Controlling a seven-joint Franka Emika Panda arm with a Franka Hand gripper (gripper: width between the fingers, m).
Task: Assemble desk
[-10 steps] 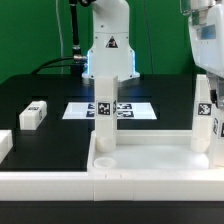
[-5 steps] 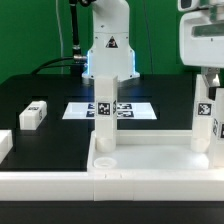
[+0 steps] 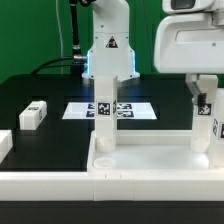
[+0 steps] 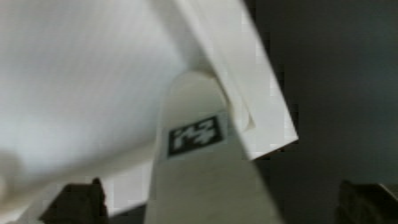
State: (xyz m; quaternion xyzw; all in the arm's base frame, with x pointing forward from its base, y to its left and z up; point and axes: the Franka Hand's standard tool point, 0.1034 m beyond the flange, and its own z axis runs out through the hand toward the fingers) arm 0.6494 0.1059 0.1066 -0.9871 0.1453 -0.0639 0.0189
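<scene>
The white desk top (image 3: 150,158) lies at the front with its rim up. One tagged white leg (image 3: 103,120) stands upright in its far left corner. A second leg (image 3: 203,118) stands in its far right corner. My gripper (image 3: 205,92) hangs over a third leg, in the near right corner, open, with a finger on either side of the leg's top. In the wrist view the leg (image 4: 205,165) with its tag runs between my dark fingertips (image 4: 80,205), which stand well apart from it. The gripper (image 4: 222,208) is not closed on it. The desk top (image 4: 89,80) lies behind the leg.
Two loose white legs lie on the black table on the exterior view's left, one further back (image 3: 33,114) and one at the edge (image 3: 4,146). The marker board (image 3: 130,110) lies behind the desk top. The robot base (image 3: 110,55) stands at the back. A long white rail (image 3: 45,186) runs along the front.
My gripper has turned and stays over the near right leg. The legs and desk top have not moved.
</scene>
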